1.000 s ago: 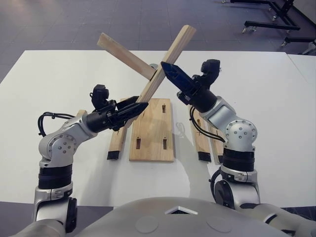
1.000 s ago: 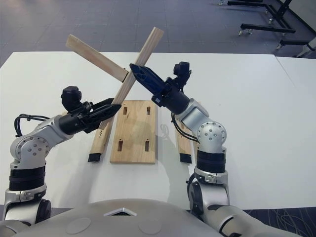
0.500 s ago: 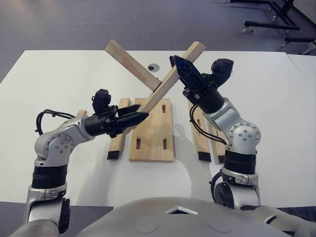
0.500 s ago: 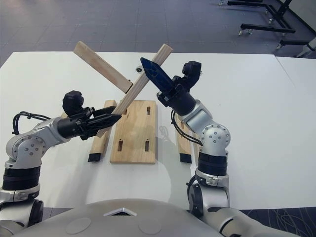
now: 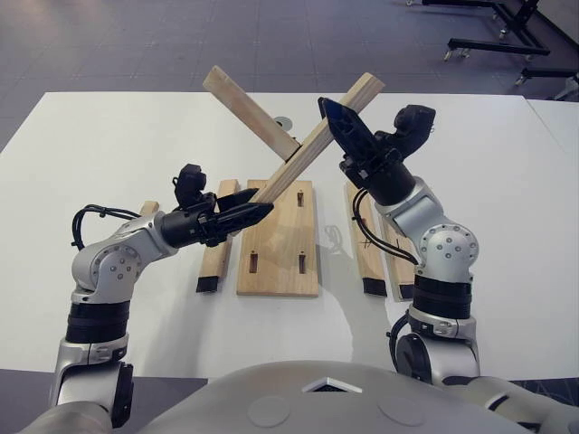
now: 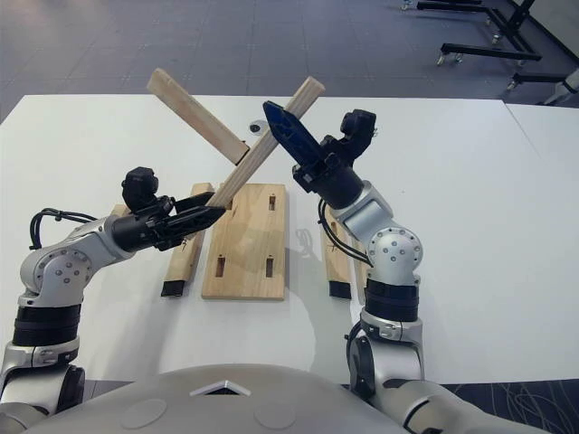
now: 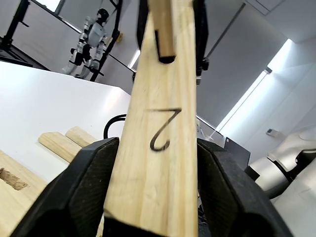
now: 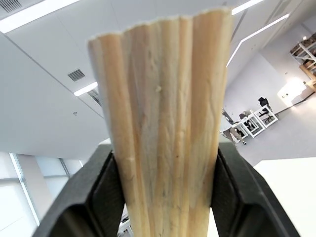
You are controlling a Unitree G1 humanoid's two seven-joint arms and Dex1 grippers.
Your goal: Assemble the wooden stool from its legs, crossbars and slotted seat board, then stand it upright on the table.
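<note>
Leg point(image 5: 312, 145) held tilted off the table point(image 5: 136, 136), crossbar point(image 5: 251, 113) plugged into it near mid-length, jutting away from both grippers; left gripper point(image 5: 251, 204) clamped on leg's low end, right gripper point(image 5: 339, 122) clamped just short of its top end; looks stiff, light, dry wood, not slippery; joint probably loose, so grip flat faces near the ends, clear of the crossbar; board point(image 5: 278, 262) flat under left gripper; spare legs point(image 5: 369, 267) below right gripper.
</note>
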